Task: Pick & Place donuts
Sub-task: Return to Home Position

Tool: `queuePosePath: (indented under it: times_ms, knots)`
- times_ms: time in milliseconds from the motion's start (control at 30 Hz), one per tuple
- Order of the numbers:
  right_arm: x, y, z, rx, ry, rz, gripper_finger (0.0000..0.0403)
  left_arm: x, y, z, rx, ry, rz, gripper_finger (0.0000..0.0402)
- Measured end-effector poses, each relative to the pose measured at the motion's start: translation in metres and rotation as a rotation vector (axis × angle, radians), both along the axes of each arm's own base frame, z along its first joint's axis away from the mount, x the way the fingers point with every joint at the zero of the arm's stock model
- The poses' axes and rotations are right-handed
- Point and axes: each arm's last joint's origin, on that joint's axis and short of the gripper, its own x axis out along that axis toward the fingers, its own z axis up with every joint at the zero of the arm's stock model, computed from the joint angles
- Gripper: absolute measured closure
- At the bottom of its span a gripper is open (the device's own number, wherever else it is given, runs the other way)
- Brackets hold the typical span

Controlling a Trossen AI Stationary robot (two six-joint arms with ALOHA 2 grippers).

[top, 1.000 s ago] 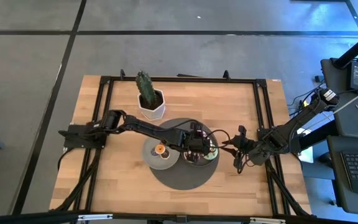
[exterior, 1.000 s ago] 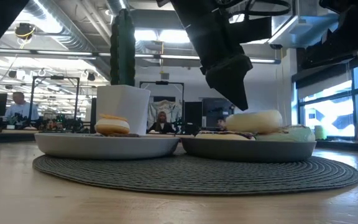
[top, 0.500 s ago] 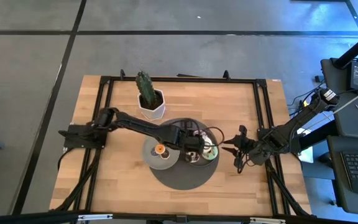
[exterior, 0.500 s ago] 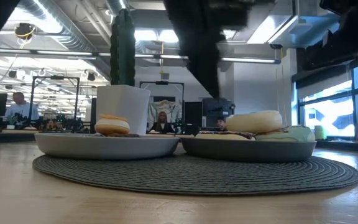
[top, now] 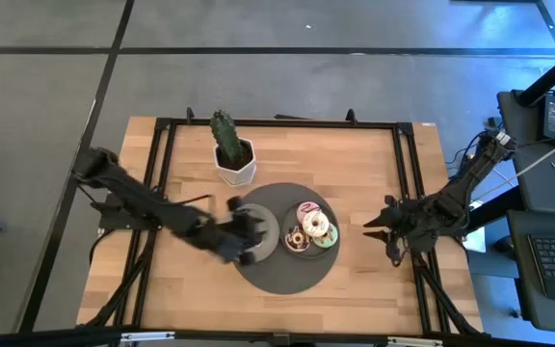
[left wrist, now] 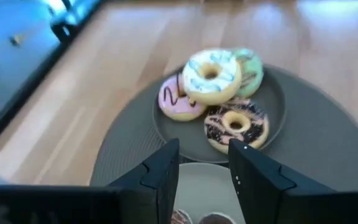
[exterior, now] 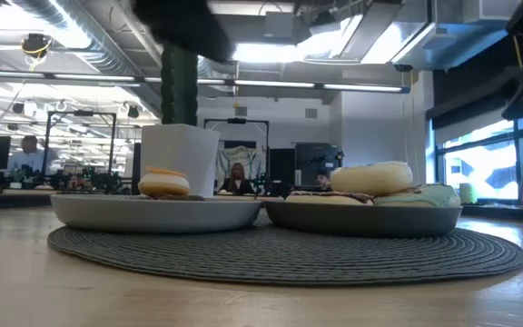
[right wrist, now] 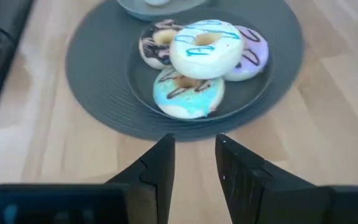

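Two grey plates sit side by side on a round dark mat (top: 282,275). The right plate (top: 297,249) holds a pile of donuts: a white one with blue stripes (left wrist: 210,74) lies on top of a pink (left wrist: 174,102), a green (left wrist: 252,67) and a brown one (left wrist: 235,124). The left plate (exterior: 152,213) carries an orange-iced donut (exterior: 164,182). My left gripper (top: 244,236) hovers open over the left plate, touching nothing. My right gripper (top: 372,227) waits open beside the mat's right edge, pointing at the pile (right wrist: 197,56).
A cactus in a white pot (top: 231,154) stands on the table just beyond the mat, toward the far edge. Bare wood lies near and to either side of the mat. Black rails (top: 408,193) frame the table top. People sit in the room behind.
My left gripper has risen from just above the white donut on the right plate and swung back fast toward the table's left, ending over the left plate. My right gripper has drawn back a little toward the right edge. The donuts have stayed put.
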Motion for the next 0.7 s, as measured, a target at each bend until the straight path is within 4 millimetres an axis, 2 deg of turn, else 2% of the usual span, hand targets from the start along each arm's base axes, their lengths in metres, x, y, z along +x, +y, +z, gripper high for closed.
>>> queuePosePath:
  times_ms: [100,233,433,700]
  knots:
    - [-0.006,-0.002,-0.010,0.046,-0.067,0.036,0.0285,-0.039,-0.007,-0.010,-0.001,-0.123,0.010,0.0270]
    - [-0.016,-0.013,-0.014,0.082,-0.136,0.059,0.0285,-0.075,0.000,-0.017,-0.165,-0.314,-0.018,0.0267]
    - [-0.029,-0.028,-0.009,0.096,-0.273,0.114,0.0285,-0.108,0.027,-0.027,-0.230,-0.453,-0.073,0.0266]
    - [-0.041,-0.040,-0.016,0.149,-0.379,0.160,0.0285,-0.139,0.048,-0.050,-0.257,-0.484,-0.054,0.0268]
